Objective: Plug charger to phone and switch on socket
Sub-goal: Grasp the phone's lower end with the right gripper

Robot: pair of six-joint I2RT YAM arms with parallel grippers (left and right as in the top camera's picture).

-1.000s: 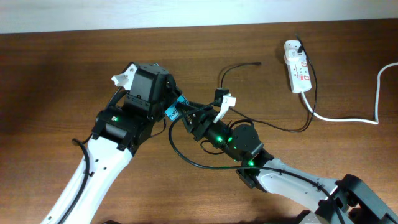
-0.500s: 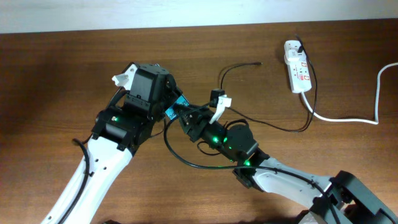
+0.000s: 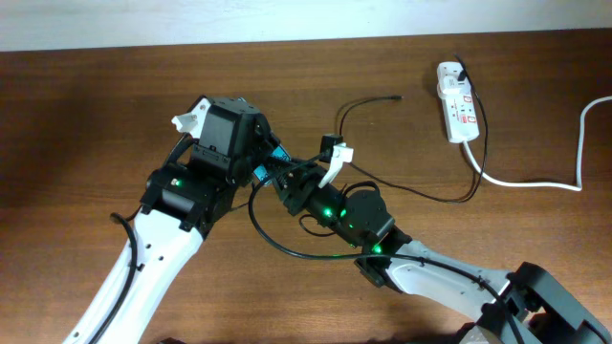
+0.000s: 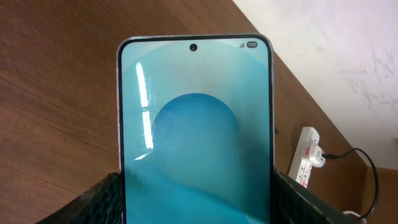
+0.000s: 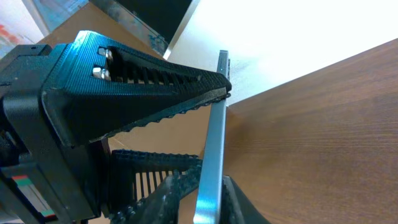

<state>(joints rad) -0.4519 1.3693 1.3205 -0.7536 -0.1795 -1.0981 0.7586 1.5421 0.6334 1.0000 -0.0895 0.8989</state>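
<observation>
The phone (image 4: 196, 124), cyan-blue screen lit, is held off the table between both arms. My left gripper (image 4: 196, 202) is shut on its lower sides. In the right wrist view the phone (image 5: 214, 137) shows edge-on, with my right gripper (image 5: 211, 202) closing on its silver edge and the left gripper's ribbed black fingers (image 5: 149, 93) clamped just above. From overhead only a cyan sliver of the phone (image 3: 269, 169) shows between the left gripper (image 3: 256, 161) and the right gripper (image 3: 287, 180). The charger cable tip (image 3: 397, 96) lies loose on the table. The white socket (image 3: 456, 100) lies far right.
The thick white cord (image 3: 545, 183) runs from the socket to the right edge. The black cable loops across the wood (image 3: 449, 198) between the socket and my right arm. The socket also shows in the left wrist view (image 4: 308, 158), near the table's far edge.
My right gripper has slid a little to the left along the phone, closer to the left gripper. The left arm and the cable tip have stayed put.
</observation>
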